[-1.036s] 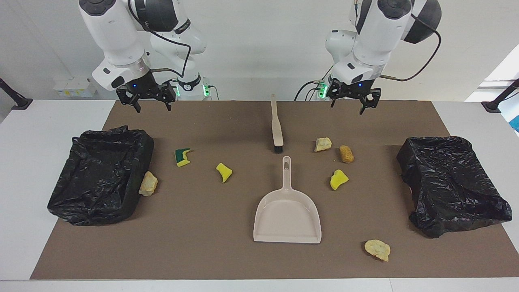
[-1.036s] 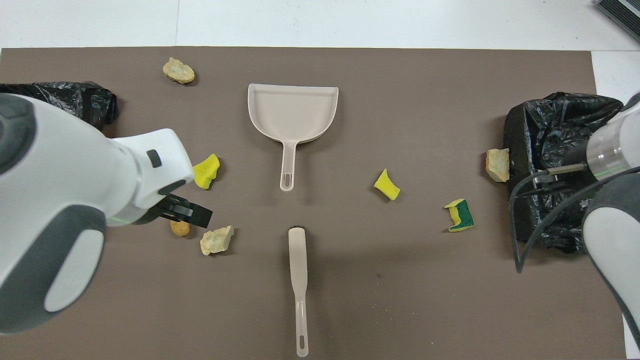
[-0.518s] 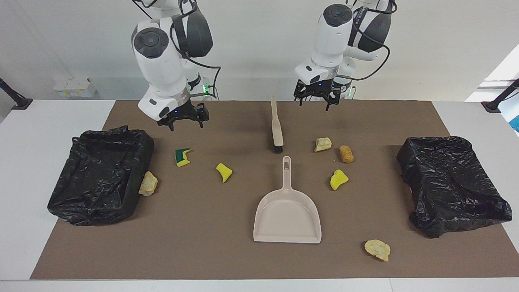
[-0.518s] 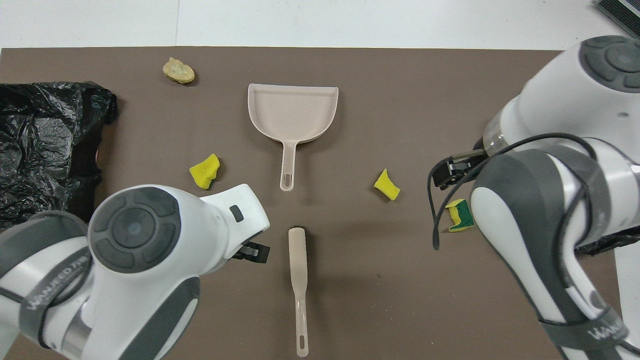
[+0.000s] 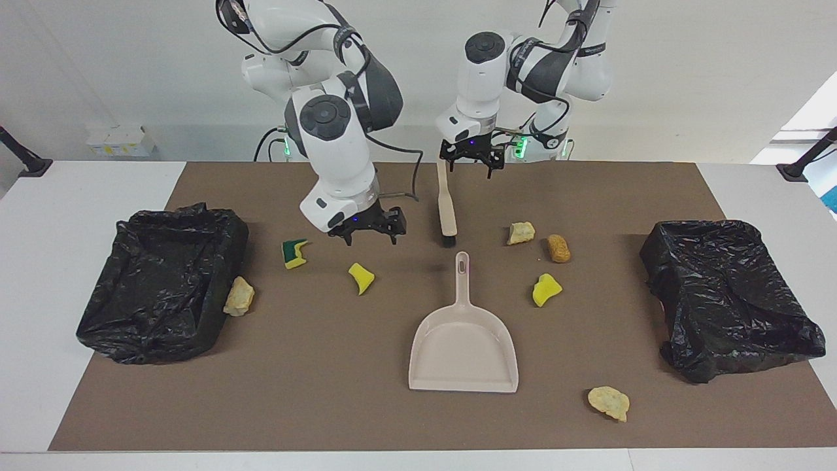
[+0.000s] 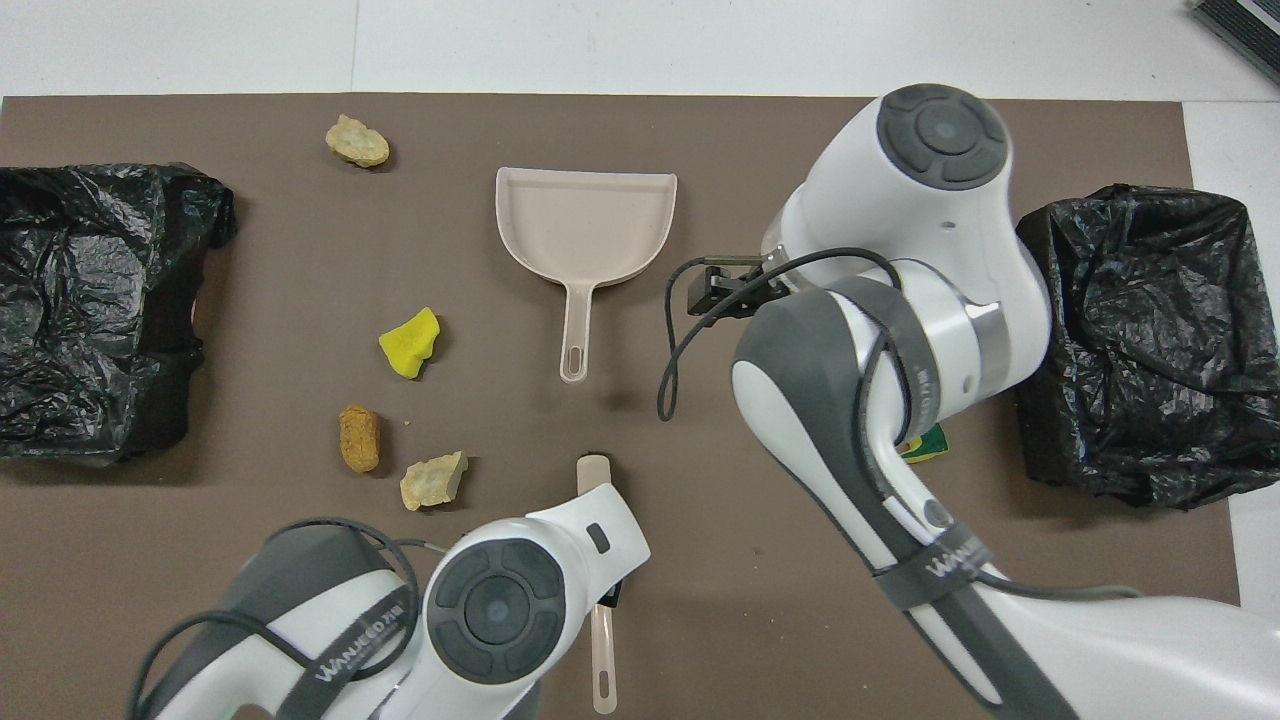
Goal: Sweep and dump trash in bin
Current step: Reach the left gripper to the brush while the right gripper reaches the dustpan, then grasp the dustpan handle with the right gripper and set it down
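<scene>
Trash: seven loose scraps on brown mat (image 5: 327, 392). Green-and-yellow sponge (image 5: 294, 253) and bright yellow piece (image 5: 361, 277) toward right arm's end; pale tan lump (image 5: 239, 296) touching black bin (image 5: 160, 281). Toward left arm's end: tan lump (image 5: 521, 233), brown lump (image 5: 559, 248), yellow piece (image 5: 546, 290). Farthest from robots: crumbly tan lump (image 5: 609, 402).
</scene>
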Robot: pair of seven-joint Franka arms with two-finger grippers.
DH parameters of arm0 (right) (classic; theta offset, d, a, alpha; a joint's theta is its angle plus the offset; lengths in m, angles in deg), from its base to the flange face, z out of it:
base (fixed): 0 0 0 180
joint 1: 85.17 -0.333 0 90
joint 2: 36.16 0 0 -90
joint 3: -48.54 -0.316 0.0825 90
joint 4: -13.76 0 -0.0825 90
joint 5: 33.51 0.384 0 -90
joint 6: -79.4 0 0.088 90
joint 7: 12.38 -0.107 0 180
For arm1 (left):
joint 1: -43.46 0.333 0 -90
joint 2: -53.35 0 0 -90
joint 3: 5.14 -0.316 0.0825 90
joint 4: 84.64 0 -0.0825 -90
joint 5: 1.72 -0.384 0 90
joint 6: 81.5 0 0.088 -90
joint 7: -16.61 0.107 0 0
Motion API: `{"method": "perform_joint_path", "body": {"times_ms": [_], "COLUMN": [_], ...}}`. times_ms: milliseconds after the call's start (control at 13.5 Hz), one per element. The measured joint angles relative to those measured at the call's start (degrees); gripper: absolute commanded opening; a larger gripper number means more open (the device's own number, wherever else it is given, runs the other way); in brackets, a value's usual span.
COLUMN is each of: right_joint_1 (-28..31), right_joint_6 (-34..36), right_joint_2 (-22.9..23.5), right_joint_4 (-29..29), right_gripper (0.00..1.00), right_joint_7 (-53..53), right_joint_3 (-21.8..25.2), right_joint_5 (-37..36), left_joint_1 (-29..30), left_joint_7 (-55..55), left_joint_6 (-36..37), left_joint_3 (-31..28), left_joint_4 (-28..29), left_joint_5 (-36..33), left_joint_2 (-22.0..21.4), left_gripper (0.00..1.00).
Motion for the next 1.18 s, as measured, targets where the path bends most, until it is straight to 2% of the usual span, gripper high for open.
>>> {"method": "perform_joint_path", "body": {"times_ms": [148, 370, 518, 740, 888, 1036, 1184], "right_joint_1": [-3.15, -6.41, -8.50, -10.58, -11.52, -12.46, -13.07], "right_joint_6": [-1.93, -4.80, -7.99, -10.50, -10.69, -10.69, -10.68], "right_joint_2": [4.16, 11.76, 15.34, 17.88, 18.46, 18.85, 19.08], "right_joint_4": [-3.52, -10.74, -12.46, -13.22, -13.30, -13.24, -13.18], "right_gripper": [1.00, 1.00, 1.00, 0.99, 0.80, 0.68, 0.26], "right_joint_7": [-4.78, -9.24, -10.54, -11.09, -11.71, -12.72, -12.81], "right_joint_3": [-0.02, 0.07, 0.26, 0.58, 0.62, 0.59, 0.59], "right_joint_5": [0.04, 0.04, -0.18, -1.07, -2.54, -4.47, -5.17], "left_joint_1": [-3.02, -6.35, -8.50, -9.99, -9.99, -9.99, -9.99], "left_joint_7": [-4.35, -7.97, -11.75, -13.93, -13.94, -13.95, -13.96], "left_joint_6": [-5.58, -7.50, -10.67, -12.39, -12.51, -12.53, -12.51], "left_joint_3": [0.04, 0.00, 0.02, 0.05, -0.13, -0.20, -0.22], "left_joint_4": [4.18, 6.25, 7.49, 9.31, 10.33, 10.60, 10.82], "left_joint_5": [0.02, 0.11, 0.77, 2.02, 2.22, 2.78, 5.13], "left_joint_2": [0.16, 1.07, 1.97, 2.61, 2.75, 2.78, 2.78], "left_gripper": [1.00, 1.00, 1.00, 1.00, 1.00, 0.90, 0.79]}}
